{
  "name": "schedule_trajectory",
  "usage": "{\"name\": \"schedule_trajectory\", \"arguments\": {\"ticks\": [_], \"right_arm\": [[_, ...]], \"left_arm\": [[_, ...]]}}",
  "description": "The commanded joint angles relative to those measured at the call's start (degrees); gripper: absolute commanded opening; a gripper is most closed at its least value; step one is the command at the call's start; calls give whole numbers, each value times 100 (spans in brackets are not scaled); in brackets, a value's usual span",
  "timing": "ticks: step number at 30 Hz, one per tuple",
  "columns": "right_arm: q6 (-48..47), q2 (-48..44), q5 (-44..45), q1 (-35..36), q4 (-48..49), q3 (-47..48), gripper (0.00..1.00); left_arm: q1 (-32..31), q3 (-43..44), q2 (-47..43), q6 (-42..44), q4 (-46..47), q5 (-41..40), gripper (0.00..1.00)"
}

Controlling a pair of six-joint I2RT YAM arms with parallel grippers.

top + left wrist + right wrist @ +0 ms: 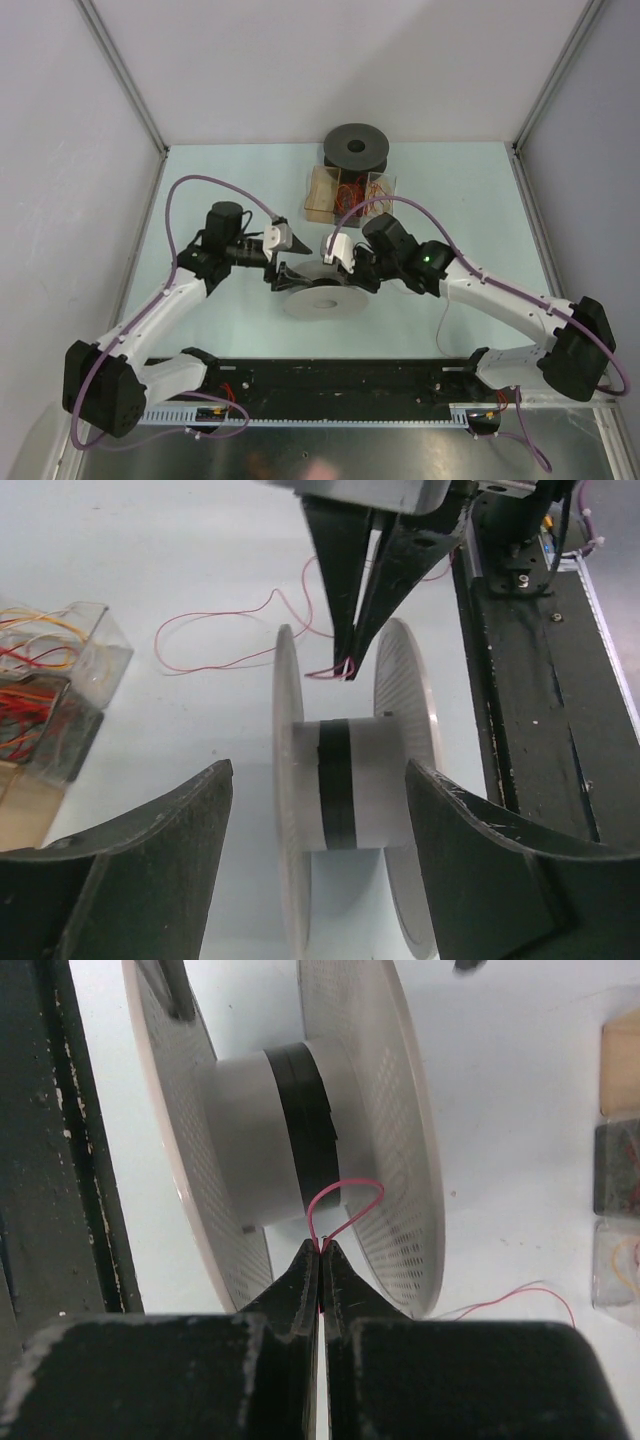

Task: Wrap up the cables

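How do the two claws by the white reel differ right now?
The left claw is wide open; the right claw is pinched shut. The left claw holds nothing, while the right claw grips a loop of thin pink wire between the flanges of the white reel. Both are black, two-fingered, and point at that reel from opposite sides.

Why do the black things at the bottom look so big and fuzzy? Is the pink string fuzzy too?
Left wrist view: the left gripper's fingers sit near the lens, so they look huge and slightly soft; the spool is sharp. Right wrist view: the right gripper is dark, almost featureless, yet the pink cable loop it pinches is crisp. Top external view: even light, faint shadows.
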Motion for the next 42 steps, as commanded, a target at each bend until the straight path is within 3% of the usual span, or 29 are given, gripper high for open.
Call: {"name": "schedule_trajectory", "arguments": {"ticks": [1,5,12,21,42], "right_arm": [[146,132,16,119,412,206,0],[102,257,-55,142,460,206,0],[83,349,-141,146,579,206,0],[107,448,-93,108,719,206,0],[166,575,-29,81,884,206,0]], "left_arm": [[-270,-245,95,-27,860,120,71],[-367,-405,297,-251,1335,37,58],[-440,-576,509,-460,2103,290,48],[-481,-505,799,-433,2122,488,54],[-612,-253,1315,-762,2416,508,49]]}}
